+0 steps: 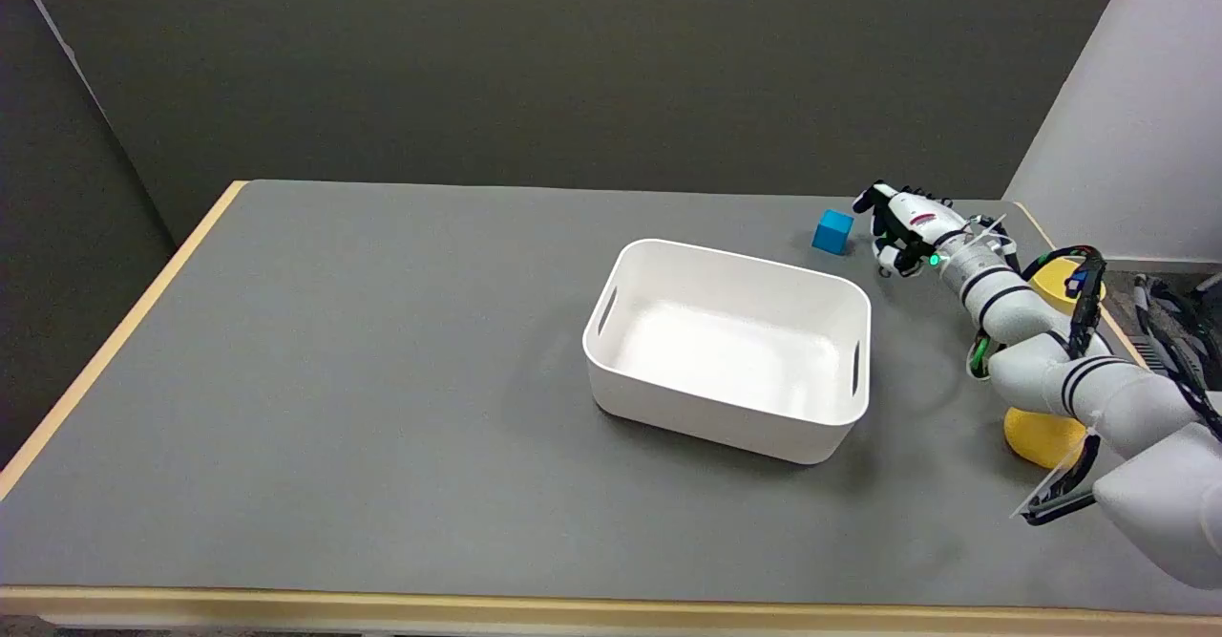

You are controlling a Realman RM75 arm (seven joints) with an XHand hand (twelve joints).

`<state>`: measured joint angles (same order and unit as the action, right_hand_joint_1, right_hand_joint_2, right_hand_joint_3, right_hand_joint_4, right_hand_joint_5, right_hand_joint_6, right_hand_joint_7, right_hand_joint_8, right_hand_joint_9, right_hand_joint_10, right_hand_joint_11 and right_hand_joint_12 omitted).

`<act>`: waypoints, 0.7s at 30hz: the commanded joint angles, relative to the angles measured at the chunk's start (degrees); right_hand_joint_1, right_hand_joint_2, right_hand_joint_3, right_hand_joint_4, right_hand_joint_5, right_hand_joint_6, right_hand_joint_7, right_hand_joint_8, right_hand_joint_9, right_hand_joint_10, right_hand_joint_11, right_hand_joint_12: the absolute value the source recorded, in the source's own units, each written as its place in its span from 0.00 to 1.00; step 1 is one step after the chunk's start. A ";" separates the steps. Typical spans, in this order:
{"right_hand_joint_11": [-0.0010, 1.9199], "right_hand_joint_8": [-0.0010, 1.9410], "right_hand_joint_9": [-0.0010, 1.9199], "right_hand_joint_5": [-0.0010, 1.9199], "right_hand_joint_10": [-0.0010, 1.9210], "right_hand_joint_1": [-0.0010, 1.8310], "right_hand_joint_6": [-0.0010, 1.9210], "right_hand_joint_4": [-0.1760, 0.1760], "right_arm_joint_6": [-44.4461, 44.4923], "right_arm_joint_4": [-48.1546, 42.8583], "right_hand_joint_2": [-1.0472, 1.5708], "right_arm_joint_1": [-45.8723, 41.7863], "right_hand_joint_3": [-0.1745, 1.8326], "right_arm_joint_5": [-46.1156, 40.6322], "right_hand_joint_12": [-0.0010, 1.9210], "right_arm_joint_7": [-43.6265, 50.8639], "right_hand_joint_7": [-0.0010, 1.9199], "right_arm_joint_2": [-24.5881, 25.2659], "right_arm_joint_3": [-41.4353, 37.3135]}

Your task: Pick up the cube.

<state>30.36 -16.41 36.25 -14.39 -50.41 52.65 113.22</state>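
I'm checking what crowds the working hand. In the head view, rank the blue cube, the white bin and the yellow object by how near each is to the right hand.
From the right hand:
1. Blue cube, just to its picture-left on the table's far side, a small gap between.
2. White bin, mid-table; its far right corner comes closer than the yellow object.
3. Yellow object, picture-right, partly hidden behind the arm.

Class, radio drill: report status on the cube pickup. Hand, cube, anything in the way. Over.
Right hand open, just right of blue cube, not touching. Cube on table, beyond white bin. Nothing between fingers and cube.
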 commanded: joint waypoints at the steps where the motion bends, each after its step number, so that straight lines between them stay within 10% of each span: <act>1: 0.06 0.69 0.17 0.12 0.84 0.51 0.28 0.36 1.00 -0.29 0.71 -0.73 0.54 -1.61 0.71 0.30 0.19 0.11 0.05; 10: 0.02 0.18 0.08 0.05 0.36 0.38 0.18 0.48 -1.19 -0.53 0.65 -0.06 0.58 -1.15 0.62 -3.57 0.09 0.46 0.50; 21: 0.02 0.11 0.02 0.03 0.33 0.36 0.13 0.50 -2.34 0.19 0.63 2.13 0.57 -1.05 0.57 -3.57 0.04 1.48 3.04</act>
<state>29.71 -16.72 36.39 -15.44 -52.70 53.09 114.05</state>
